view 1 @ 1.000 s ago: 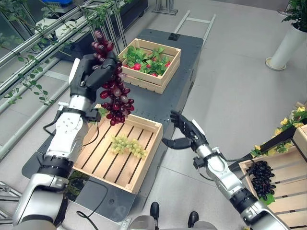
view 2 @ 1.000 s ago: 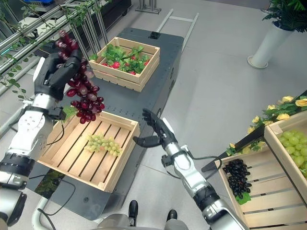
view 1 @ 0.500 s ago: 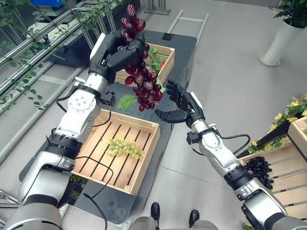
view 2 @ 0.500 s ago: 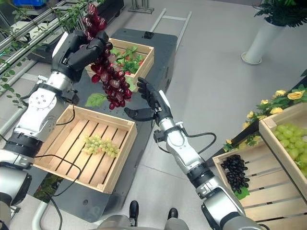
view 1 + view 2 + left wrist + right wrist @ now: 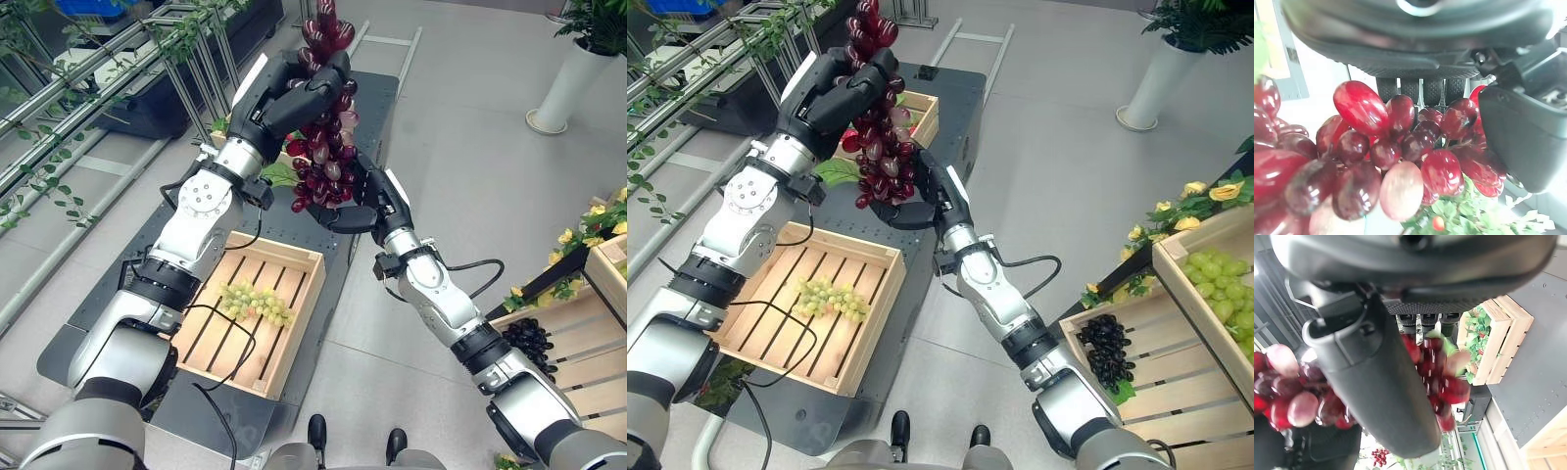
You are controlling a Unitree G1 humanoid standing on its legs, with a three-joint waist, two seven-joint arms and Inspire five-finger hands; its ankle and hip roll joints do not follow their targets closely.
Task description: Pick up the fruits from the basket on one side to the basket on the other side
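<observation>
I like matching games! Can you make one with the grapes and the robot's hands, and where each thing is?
Things:
1. red grapes
2. green grapes
3. black grapes
4. right hand

Places:
A. lying in the near crate on the dark platform
B. in the crate on the robot's right side
C. hanging from the left hand, whose fingers curl round the bunch
D. reaching up at the bottom of the hanging bunch

Pairs: 1-C, 2-A, 3-B, 4-D
</observation>
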